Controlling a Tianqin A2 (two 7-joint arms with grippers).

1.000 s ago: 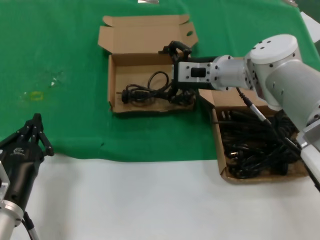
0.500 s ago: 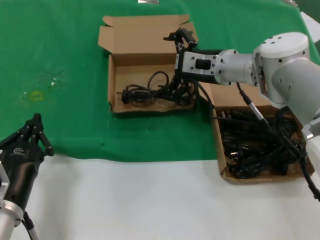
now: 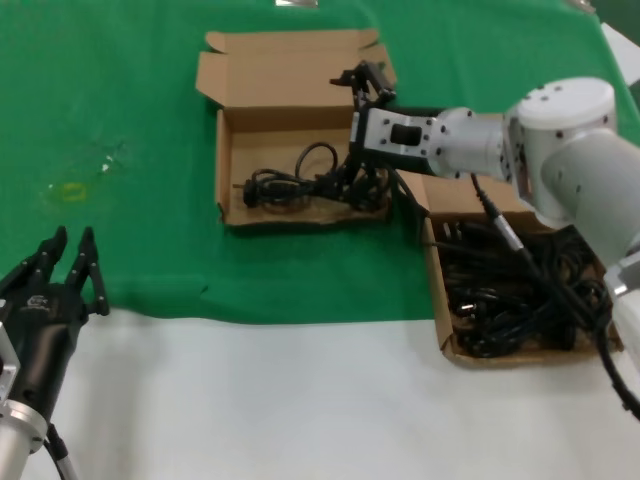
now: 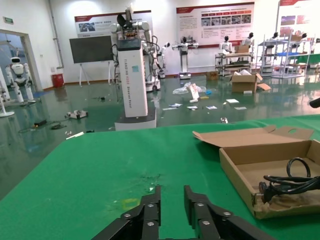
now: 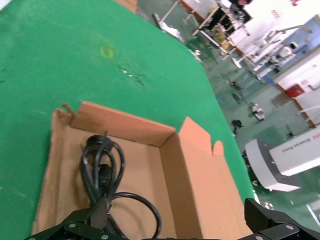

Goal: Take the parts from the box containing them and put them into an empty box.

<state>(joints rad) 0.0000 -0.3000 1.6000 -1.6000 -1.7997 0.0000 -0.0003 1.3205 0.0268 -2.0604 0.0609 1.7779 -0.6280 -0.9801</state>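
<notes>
Black cords [image 3: 305, 183] lie across the upper-middle box [image 3: 228, 160], just left of the wide-open, empty right gripper [image 3: 365, 130], while more cords [image 3: 520, 290] fill the box [image 3: 440, 320] at lower right, nearest that arm.

Robot lab: humanoid robots [image 4: 134, 37], display boards [image 4: 214, 21].

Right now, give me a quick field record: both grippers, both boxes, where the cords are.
right gripper: open, above the right end of the left box
left gripper: just starting to open, parked near the table's front left edge, holding nothing
left box: lid open, one black cord bundle lying inside
right box: tangle of black cords inside
surface: green cloth
</notes>
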